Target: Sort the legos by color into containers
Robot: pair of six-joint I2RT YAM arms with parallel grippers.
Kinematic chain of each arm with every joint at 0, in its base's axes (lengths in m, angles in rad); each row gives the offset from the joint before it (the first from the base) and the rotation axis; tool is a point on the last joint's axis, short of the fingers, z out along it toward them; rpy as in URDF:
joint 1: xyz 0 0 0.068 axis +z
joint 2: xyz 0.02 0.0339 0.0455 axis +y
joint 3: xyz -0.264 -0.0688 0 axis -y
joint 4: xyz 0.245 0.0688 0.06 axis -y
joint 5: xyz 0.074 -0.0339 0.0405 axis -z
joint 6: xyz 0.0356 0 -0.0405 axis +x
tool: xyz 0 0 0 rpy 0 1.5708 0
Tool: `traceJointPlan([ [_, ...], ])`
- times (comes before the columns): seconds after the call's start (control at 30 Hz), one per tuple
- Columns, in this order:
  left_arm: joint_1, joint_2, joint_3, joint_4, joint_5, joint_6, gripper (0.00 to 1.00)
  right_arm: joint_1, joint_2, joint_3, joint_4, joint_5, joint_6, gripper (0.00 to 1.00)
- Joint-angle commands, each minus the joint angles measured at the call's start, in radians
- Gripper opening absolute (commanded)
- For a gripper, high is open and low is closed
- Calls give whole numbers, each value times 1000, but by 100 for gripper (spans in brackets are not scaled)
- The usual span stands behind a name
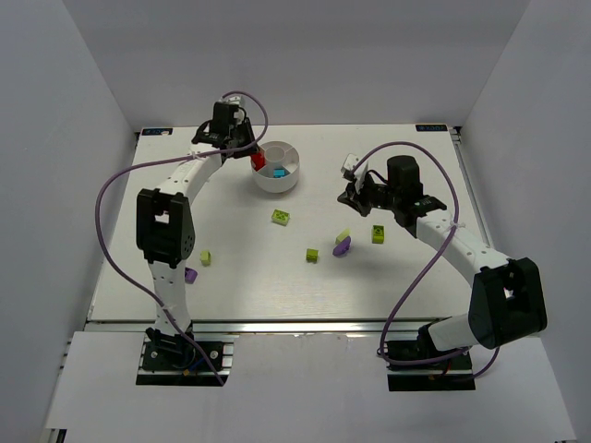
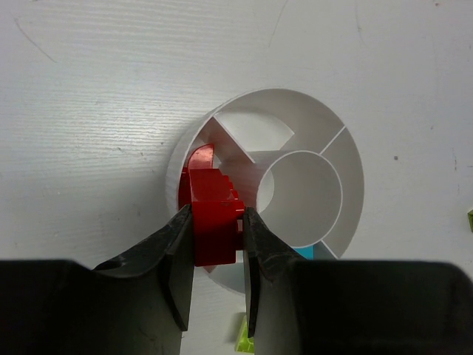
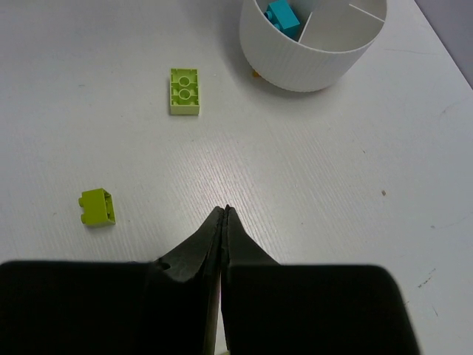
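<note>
The left tool grasps a red lego over the left-hand wedge of the round white dish. A cyan lego lies in another compartment. The right tool, clenched and empty, points at the table near a flat lime lego and a small lime lego.

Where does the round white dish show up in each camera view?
Top external: dish, upper middle of the picture.
Left wrist: dish, centre, behind the gripped red brick.
Right wrist: dish, top right corner.
Shared landmark: the cyan brick lying in one compartment.
</note>
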Motion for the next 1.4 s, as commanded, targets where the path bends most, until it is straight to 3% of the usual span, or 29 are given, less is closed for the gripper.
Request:
traceJointPlan([
  [0.0, -3, -6, 5, 3, 12, -8, 30, -7, -15, -1, 25, -18, 4, 2],
  [0.23, -3, -14, 31, 0, -9, -11, 59, -7, -13, 6, 16, -21, 1, 22],
  [0.3, -2, -24, 39, 2, -8, -16, 65, -8, -12, 10, 8, -22, -2, 35],
  [0.47, -2, -86, 49, 5, -45, -23, 68, -10, -15, 11, -4, -24, -28, 61],
  [0.63, 7, -288, -100, 37, -137, -22, 66, -13, -10, 34, -110, -85, -115, 70],
  [0.73, 39, -450, -295, 57, -160, -62, 66, -20, 16, 92, -351, -263, -377, 71],
  [0.77, 68, -493, -405, 60, -157, -95, 66, -20, 37, 109, -539, -326, -598, 71],
  [0.8, 87, -538, -462, 65, -145, -114, 68, -22, 46, 118, -612, -343, -696, 72],
  [0.83, 104, -582, -518, 69, -143, -134, 70, -21, 55, 121, -678, -352, -795, 72],
  [0.87, 137, -672, -624, 72, -143, -175, 79, -20, 68, 115, -785, -352, -888, 73],
  [0.9, 157, -717, -677, 74, -143, -190, 83, -20, 74, 111, -824, -349, -1063, 74],
  [1.0, 225, -882, -844, 77, -134, -235, 92, -20, 91, 85, -840, -314, -1164, 74],
  [1.1, 292, -1001, -921, 52, -94, -261, 93, -20, 128, 100, -810, -288, -1152, 74],
  [1.2, 308, -1077, -980, -24, -78, -264, 93, -20, 160, 120, -730, -251, -1023, 83],
  [1.23, 309, -1092, -1003, -37, -77, -264, 93, -19, 170, 123, -588, -228, -822, 83],
  [1.37, 310, -1159, -1067, -60, -69, -298, 92, -59, 223, 155, -251, 28, -311, 82],
])
